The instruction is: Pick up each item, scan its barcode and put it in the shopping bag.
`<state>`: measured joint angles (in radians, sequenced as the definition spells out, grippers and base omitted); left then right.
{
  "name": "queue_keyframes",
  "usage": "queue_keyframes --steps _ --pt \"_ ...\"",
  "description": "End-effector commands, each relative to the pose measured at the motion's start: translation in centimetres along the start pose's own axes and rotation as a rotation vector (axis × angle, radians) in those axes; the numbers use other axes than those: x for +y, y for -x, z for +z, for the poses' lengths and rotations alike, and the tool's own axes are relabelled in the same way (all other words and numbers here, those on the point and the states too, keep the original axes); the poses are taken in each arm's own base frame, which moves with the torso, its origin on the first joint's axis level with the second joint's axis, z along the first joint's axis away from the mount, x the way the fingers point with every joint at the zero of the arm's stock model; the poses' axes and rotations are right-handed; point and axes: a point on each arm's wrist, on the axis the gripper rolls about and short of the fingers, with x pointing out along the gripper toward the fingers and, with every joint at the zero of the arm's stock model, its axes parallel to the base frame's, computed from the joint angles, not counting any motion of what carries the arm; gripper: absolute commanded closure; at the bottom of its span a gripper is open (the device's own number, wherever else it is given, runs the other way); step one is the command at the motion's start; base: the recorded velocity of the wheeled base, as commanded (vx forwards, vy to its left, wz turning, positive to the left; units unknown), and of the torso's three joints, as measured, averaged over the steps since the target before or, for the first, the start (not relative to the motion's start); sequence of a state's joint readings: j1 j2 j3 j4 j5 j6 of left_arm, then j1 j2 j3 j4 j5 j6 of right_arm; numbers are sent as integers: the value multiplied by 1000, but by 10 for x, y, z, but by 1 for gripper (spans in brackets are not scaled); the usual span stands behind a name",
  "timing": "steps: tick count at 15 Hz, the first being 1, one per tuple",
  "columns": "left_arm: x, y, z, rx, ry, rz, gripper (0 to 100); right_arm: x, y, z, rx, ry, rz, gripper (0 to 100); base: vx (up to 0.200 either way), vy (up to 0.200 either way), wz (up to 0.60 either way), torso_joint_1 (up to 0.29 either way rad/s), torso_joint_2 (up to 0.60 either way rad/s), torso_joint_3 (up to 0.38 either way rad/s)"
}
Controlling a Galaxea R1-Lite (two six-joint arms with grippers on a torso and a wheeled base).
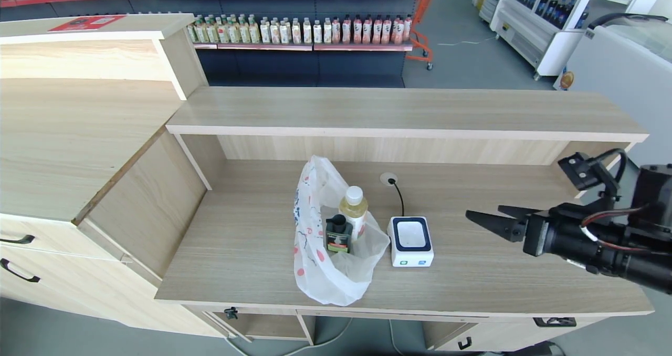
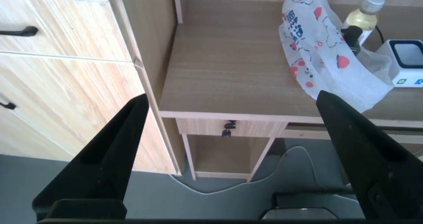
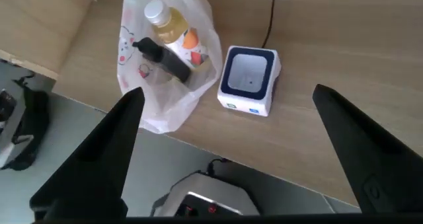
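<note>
1. The bag [image 1: 315, 251] lies open on the counter [image 1: 499, 282], just beside the scanner [image 1: 411, 240].
2. A yellow bottle [image 1: 353, 206] and a black bottle [image 1: 338, 234] stand inside it, touching.
3. The right gripper [image 1: 483, 212] hovers right of the scanner, fingers spread, empty.
4. The left gripper [image 2: 231, 98] hangs off the counter's front, left of the bag, fingers spread, empty.

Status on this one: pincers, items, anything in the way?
Left pincer and right pincer open, empty. Pale-yellow white-capped plastic bottle and small black bottle in white printed plastic shopping bag. Nothing blocking.
</note>
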<state>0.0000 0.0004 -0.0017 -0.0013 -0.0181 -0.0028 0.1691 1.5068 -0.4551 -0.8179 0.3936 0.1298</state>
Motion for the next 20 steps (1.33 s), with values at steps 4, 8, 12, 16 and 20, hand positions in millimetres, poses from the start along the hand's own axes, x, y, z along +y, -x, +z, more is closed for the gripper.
queue_keyframes --steps 4,8,12,16,20 --pt "0 0 0 -1 0 0 0 34 142 -65 -148 78 -391 0 0 0 0 0 0 0" --pt "0 0 0 -1 0 0 0 56 192 -122 -169 84 -469 0 0 0 0 0 0 0" --pt "0 0 0 -1 0 0 0 62 208 -145 -245 160 -476 0 0 0 0 0 0 0" --pt "0 0 0 -1 0 0 0 63 211 -153 -258 169 -571 0 0 0 0 0 0 0" --pt "0 0 0 -1 0 0 0 63 211 -153 -269 137 -568 0 0 0 0 0 0 0"
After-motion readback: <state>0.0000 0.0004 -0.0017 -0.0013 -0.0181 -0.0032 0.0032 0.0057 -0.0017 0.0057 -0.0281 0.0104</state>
